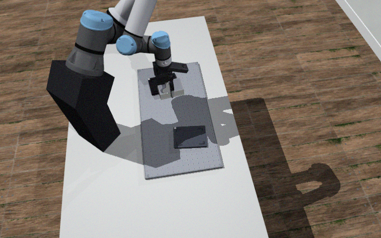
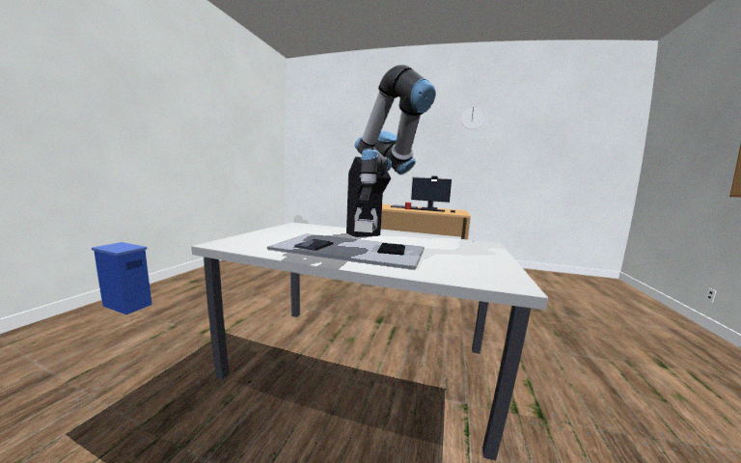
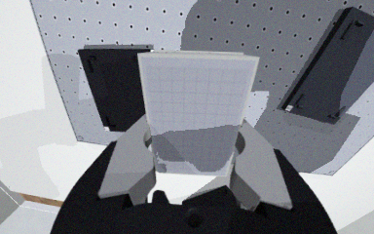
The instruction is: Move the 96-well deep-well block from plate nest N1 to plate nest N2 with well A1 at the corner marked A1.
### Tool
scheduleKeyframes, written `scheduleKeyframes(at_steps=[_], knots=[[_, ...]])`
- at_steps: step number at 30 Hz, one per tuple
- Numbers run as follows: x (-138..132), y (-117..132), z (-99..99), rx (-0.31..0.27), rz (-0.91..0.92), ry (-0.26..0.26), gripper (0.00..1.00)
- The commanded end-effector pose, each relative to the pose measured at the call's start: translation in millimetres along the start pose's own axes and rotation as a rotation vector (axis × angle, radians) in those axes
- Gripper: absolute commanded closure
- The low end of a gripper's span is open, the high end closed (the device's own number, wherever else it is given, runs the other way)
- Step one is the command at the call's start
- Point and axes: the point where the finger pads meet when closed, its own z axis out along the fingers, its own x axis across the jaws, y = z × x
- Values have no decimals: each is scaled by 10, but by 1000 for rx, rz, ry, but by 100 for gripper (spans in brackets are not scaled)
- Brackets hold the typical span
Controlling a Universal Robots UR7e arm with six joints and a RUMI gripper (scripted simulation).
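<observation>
End effector: closed on the deep-well block [image 3: 195, 104]; the end effector [image 3: 195, 168] has one grey finger [image 3: 128, 166] against each of two opposite side walls of the block, low on its body as seen from the wrist view.

Block position: held in the air above the perforated plate [image 1: 157, 165], clear of both nests. In the top view the block [image 1: 171, 90] hangs under the wrist over the far end of the plate, partly in front of one nest.

Block appearance: pale grey-white, with a faint grid of wells on the face turned to the wrist camera; its lower part lies in shadow. The cut corner cannot be made out.

Nests: two dark flat rectangles on the plate. In the wrist view one nest [image 3: 112, 88] shows left of the block and partly behind it; the other nest [image 3: 331, 73] lies to the right, well apart. In the top view the nearer nest [image 1: 190, 136] is bare, half in the arm's shadow. Labels N1 and N2 are not legible.

Plate: grey, with rows of small holes, lying flat on the white tabletop [image 1: 157, 207].

Arm: folded over the far end of the plate, wrist pointing down; it stands on a black pedestal [image 1: 81, 106] at the tabletop's edge.

Room: blue bin [image 2: 122, 277] on the wooden floor; desk with a monitor [image 2: 430, 189] by the back wall.
</observation>
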Motion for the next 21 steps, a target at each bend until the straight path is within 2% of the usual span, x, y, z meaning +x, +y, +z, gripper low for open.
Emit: scheduleKeyframes(at_steps=[1,21], knots=[[-158,18,-1,1,0,2,100],[-753,101,0,1,0,2,100]])
